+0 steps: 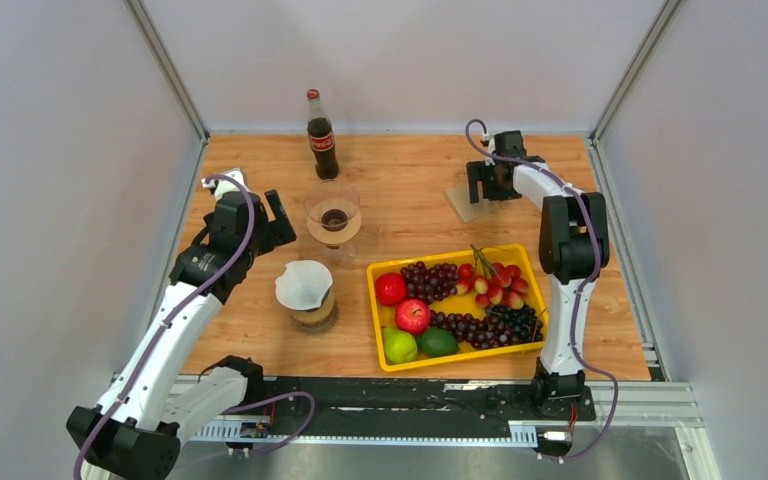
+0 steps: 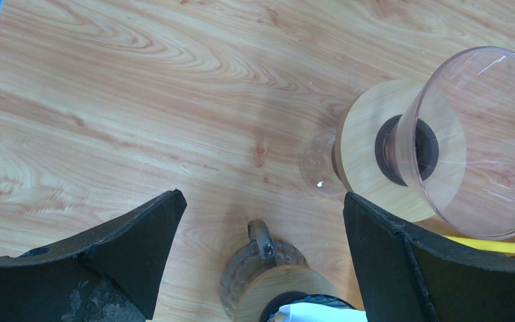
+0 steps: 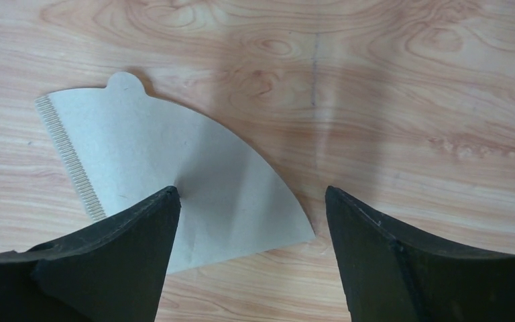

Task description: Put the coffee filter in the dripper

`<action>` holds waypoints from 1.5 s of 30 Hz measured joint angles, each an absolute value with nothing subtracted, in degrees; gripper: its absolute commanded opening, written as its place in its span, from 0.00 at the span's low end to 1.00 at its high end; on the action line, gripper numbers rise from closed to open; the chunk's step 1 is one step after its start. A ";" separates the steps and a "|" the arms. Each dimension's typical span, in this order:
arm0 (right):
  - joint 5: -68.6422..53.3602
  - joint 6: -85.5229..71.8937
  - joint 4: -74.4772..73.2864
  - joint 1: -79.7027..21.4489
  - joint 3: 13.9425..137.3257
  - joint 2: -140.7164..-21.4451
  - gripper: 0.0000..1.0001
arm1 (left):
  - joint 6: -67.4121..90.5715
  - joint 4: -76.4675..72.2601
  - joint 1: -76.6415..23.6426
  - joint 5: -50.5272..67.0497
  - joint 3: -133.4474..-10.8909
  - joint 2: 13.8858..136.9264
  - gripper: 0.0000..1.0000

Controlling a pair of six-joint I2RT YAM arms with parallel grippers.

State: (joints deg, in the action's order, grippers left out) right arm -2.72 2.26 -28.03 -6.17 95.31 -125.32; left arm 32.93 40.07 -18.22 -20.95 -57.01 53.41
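A flat, fan-shaped paper coffee filter [image 3: 174, 168] lies on the wooden table at the back right [image 1: 465, 203]. My right gripper [image 3: 251, 194] is open and hovers over it, with the filter's lower corner between the jaws [image 1: 482, 185]. An empty clear glass dripper [image 1: 333, 215] with a wooden collar stands mid-table. It also shows in the left wrist view [image 2: 442, 141]. My left gripper [image 1: 282, 222] is open and empty, just left of that dripper [image 2: 263, 196]. A second dripper [image 1: 308, 295] holds a white filter [image 2: 315, 313].
A cola bottle [image 1: 321, 135] stands at the back centre. A yellow tray [image 1: 375, 275] of grapes, apples, limes and small red fruit sits at the front right. Grey walls close in the table on three sides.
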 measured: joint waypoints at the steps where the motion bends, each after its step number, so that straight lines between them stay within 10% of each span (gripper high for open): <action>1: -2.83 2.50 -27.94 -6.17 95.31 -125.40 0.82 | 32.93 40.07 -18.22 -20.95 -57.01 53.56 1.00; 22: 0.03 -3.01 -26.02 -6.81 93.86 -125.05 0.00 | 32.88 41.50 -18.22 -22.09 -57.01 53.65 1.00; 43: 3.73 -4.19 -27.70 -12.80 90.19 -112.90 0.00 | 32.77 42.33 -18.22 -23.27 -57.01 52.62 1.00; 45: 3.18 -3.81 -27.29 -13.72 89.89 -112.40 0.25 | 32.71 42.33 -18.22 -23.29 -57.01 52.62 1.00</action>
State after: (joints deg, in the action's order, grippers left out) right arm 3.18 -3.81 -27.29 -13.72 89.89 -112.40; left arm 32.71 42.33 -18.22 -23.29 -57.01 52.62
